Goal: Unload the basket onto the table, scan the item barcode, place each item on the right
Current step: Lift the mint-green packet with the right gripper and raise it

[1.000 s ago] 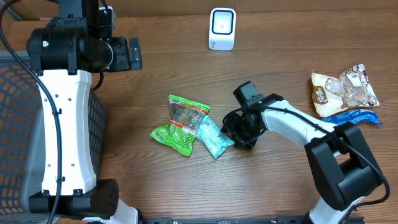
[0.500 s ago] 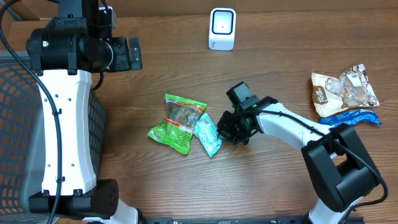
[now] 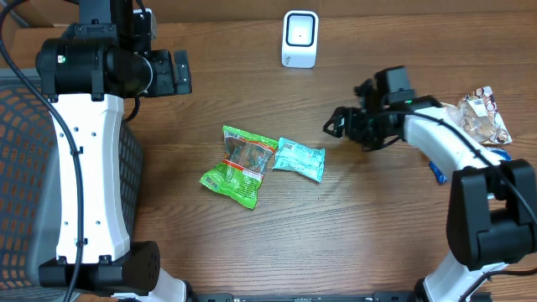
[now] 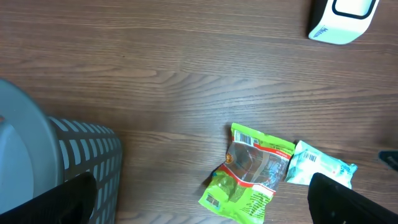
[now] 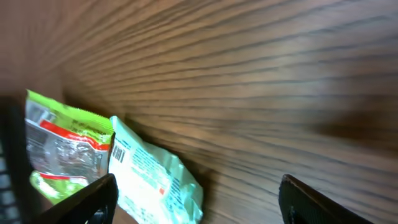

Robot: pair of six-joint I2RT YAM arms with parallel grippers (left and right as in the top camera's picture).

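Teal packet (image 3: 299, 159) lies flat on the wooden table (image 3: 252, 252), touching the right edge of the green packet (image 3: 242, 166) and well apart from the white scanner (image 3: 299, 39); the right gripper (image 3: 344, 117) hovers near it, jaws spread and empty, and the left gripper (image 3: 176, 74) is also spread wide, holding nothing.

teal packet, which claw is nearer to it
Right. The right claw hangs just right of the teal packet, not touching; the left claw is far off by the basket.
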